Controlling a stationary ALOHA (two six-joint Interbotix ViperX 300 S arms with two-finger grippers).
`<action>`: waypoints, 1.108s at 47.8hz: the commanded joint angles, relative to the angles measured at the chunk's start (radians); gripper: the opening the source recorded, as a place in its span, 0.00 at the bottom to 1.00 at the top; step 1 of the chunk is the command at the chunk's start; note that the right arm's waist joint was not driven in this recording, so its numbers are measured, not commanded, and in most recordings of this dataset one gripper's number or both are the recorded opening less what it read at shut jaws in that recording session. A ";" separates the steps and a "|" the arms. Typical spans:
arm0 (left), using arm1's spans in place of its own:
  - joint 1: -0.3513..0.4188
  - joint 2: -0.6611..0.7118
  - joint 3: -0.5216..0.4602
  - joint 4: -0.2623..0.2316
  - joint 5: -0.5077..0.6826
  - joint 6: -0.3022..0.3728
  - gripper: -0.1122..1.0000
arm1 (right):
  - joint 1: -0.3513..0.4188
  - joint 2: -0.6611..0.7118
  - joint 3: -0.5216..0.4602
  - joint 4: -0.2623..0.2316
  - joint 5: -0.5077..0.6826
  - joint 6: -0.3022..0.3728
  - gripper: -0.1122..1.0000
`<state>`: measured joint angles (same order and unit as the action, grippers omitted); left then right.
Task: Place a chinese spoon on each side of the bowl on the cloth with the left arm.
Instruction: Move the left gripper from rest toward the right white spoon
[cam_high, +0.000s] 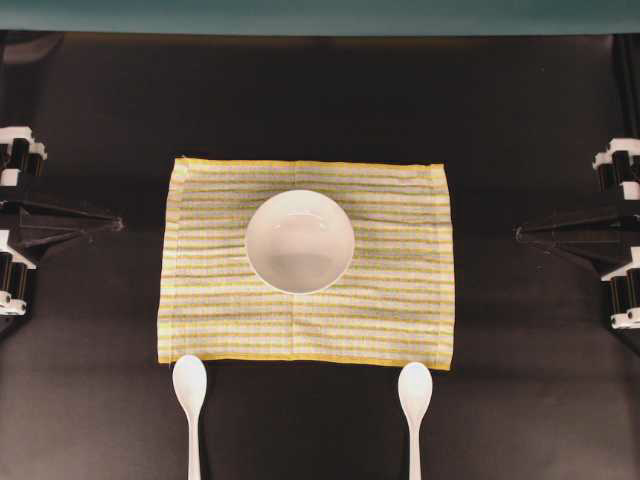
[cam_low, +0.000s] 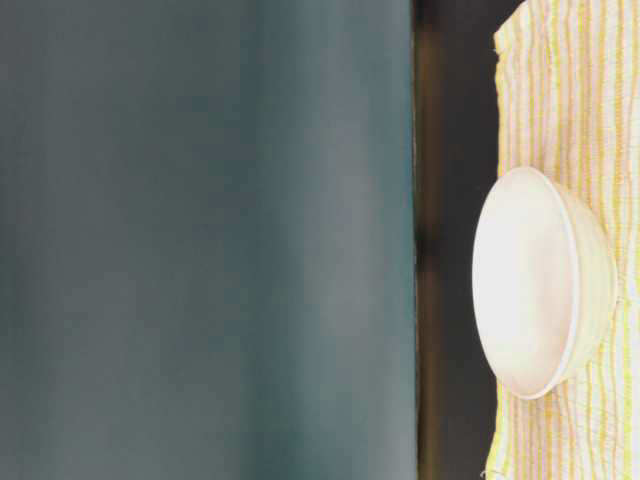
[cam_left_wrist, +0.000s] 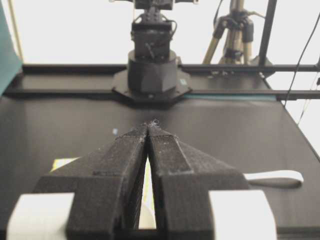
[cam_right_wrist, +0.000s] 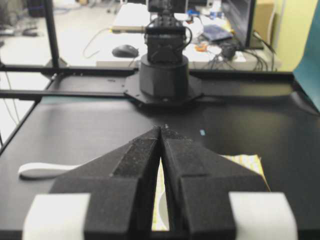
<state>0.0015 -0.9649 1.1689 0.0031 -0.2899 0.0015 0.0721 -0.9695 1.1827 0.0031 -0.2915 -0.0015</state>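
The white bowl (cam_high: 300, 241) (cam_low: 540, 280) sits empty on the yellow-striped cloth (cam_high: 400, 300) (cam_low: 570, 90), slightly above the cloth's middle. Two white chinese spoons lie on the black table just below the cloth's near hem, one at the left (cam_high: 190, 385) and one at the right (cam_high: 415, 388), handles pointing toward the front edge. My left gripper (cam_high: 118, 224) (cam_left_wrist: 150, 125) rests shut and empty at the far left, well apart from the cloth. My right gripper (cam_high: 520, 234) (cam_right_wrist: 161, 130) is shut and empty at the far right. A spoon (cam_left_wrist: 275, 176) (cam_right_wrist: 45, 170) shows beside each gripper's fingers.
The black table top (cam_high: 320, 110) stretches behind the cloth to a teal backdrop (cam_high: 320, 15). Each arm's base (cam_left_wrist: 152, 65) (cam_right_wrist: 164, 65) stands at the table's side edge, opposite the other.
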 joint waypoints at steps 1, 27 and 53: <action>-0.041 0.034 -0.043 0.037 0.035 -0.061 0.15 | 0.000 0.011 -0.011 0.000 -0.006 0.003 0.13; -0.061 0.353 -0.206 0.040 0.219 -0.213 0.10 | 0.000 0.046 0.002 0.026 0.210 0.018 0.10; -0.123 0.873 -0.597 0.040 0.270 -0.364 0.66 | 0.000 0.081 0.009 0.029 0.258 0.028 0.10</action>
<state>-0.1120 -0.1381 0.6351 0.0383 -0.0153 -0.3513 0.0721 -0.8974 1.1980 0.0307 -0.0337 0.0199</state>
